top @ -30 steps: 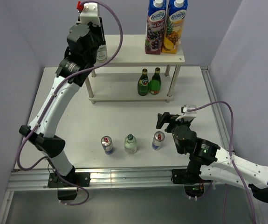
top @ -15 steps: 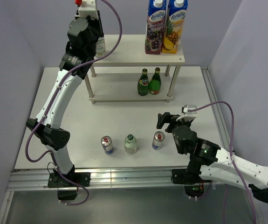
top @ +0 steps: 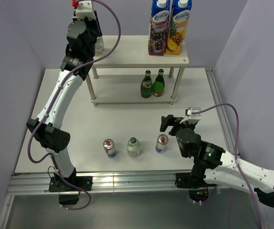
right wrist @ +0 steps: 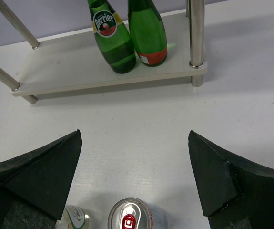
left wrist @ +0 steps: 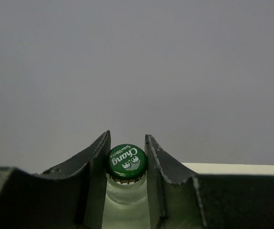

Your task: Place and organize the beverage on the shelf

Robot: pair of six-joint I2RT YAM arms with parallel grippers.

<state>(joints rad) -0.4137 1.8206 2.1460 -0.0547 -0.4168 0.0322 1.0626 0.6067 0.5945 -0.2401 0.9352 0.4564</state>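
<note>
Top external view. The left arm reaches up to the far left end of the shelf [top: 137, 56]. There the left gripper [top: 97, 44] is clamped on a clear bottle [top: 100, 46] over the top board. Whether the bottle's base touches the board cannot be told. Two cartons [top: 169, 27] stand touching each other at the right end of the same board. On the lower board, a left green bottle [top: 146, 86] and a right green bottle [top: 159, 84] stand upright, side by side, towards the right. On the table [top: 79, 114], near its front edge, three drinks stand upright in a row and apart from one another: a left can [top: 109, 148], a second clear bottle [top: 133, 147] and a right can [top: 161, 143]. The right gripper [top: 168, 123] hangs just behind and to the right of the right can, its fingers spread wide and holding nothing.

Left wrist view. The left gripper [left wrist: 127, 164] presses on the neck of the clear bottle [left wrist: 126, 206] from both sides, just below its green cap [left wrist: 126, 161]. A strip of the shelf [left wrist: 241, 168] shows at the right.

Right wrist view. The right gripper [right wrist: 134, 167] is wide open above the right can [right wrist: 136, 217], whose top lies between the fingers without touching them. Beyond it, the two green bottles [right wrist: 112, 40] [right wrist: 147, 34] touch on the shelf's [right wrist: 70, 71] lower board, near a leg.
</note>
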